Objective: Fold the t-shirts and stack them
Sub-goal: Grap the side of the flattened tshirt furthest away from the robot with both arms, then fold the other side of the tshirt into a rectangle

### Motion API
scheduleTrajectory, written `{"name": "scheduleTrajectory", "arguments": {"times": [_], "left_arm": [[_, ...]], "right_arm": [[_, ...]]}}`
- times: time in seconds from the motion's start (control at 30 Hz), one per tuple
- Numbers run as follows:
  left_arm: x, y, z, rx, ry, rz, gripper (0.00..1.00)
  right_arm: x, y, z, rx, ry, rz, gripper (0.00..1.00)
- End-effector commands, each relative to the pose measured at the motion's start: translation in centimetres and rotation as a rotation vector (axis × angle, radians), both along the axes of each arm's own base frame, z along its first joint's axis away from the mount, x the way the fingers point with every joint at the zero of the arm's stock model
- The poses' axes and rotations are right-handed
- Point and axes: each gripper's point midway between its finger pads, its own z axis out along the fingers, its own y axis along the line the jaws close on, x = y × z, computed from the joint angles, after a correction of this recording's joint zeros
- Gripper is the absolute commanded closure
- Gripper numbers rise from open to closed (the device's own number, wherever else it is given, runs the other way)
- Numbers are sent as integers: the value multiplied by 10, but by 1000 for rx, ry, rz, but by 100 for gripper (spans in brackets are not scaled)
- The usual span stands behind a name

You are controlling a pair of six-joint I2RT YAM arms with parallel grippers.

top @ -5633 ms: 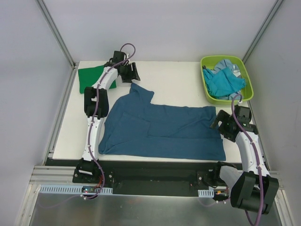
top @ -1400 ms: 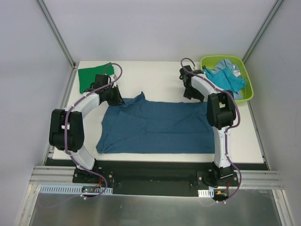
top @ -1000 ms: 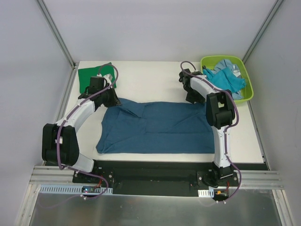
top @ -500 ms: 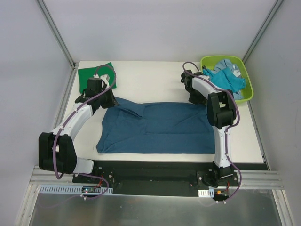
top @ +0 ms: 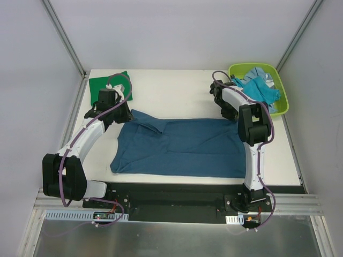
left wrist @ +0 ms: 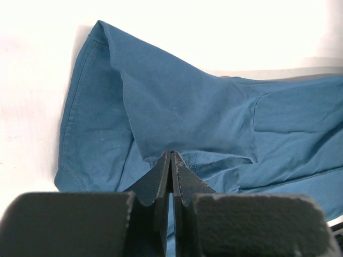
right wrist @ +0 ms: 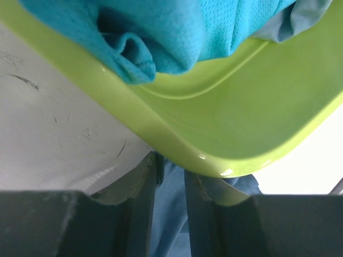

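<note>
- The left claw [left wrist: 171, 157] is pinched shut on a raised fold of the dark teal t-shirt [top: 182, 147]. Its two fingers meet with no gap, and the cloth peaks right at their tips.
- From that pinch, the wrist view shows a sleeve with a stitched hem spreading ahead and to the left of the claw. The body of the shirt runs off to its right, rumpled in soft ridges.
- The right claw [right wrist: 170, 167] is closing on the same shirt at its far right corner. A strip of dark blue cloth sits between the narrowly spaced fingers [right wrist: 142, 187].
- Between the two claws the dark teal t-shirt lies spread on the tabletop [top: 177, 93], stretching back from both claws toward the arm bases. Its far edge is drawn nearly straight from one claw to the other.
- Just above and ahead of the right claw is the wall of the lime-green bin [right wrist: 241, 123], very close to the fingertips.
- Over that rim hangs a turquoise t-shirt [right wrist: 177, 32], bunched, with a pale blue t-shirt [right wrist: 306, 19] behind it in the bin.
- Beyond the left claw, at the far left corner of the tabletop, a green t-shirt [top: 107, 84] lies folded flat, apart from the teal one.
</note>
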Motion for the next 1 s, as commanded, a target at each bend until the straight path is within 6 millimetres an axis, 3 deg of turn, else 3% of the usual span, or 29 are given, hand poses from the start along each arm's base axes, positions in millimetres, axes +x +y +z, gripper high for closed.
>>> {"name": "scheduleTrajectory", "arguments": {"times": [0.0, 0.13, 0.27, 0.53, 0.73, 0.97], "left_arm": [[-2, 7, 0, 29, -8, 3, 100], [-2, 5, 3, 16, -11, 1, 100], [-4, 4, 10, -5, -20, 21, 100], [-27, 0, 11, -96, 9, 86, 100], [-53, 5, 3, -159, 63, 206, 100], [-82, 28, 12, -140, 15, 342, 100]], "right_arm": [[0, -3, 12, -6, -24, 3, 74], [-1, -4, 11, -8, -29, 3, 90], [-2, -4, 21, -2, -68, 9, 99], [-22, 5, 45, 9, -133, 63, 100], [-44, 13, 50, 40, -147, 97, 100], [-66, 10, 59, 22, -163, 110, 100]]}}
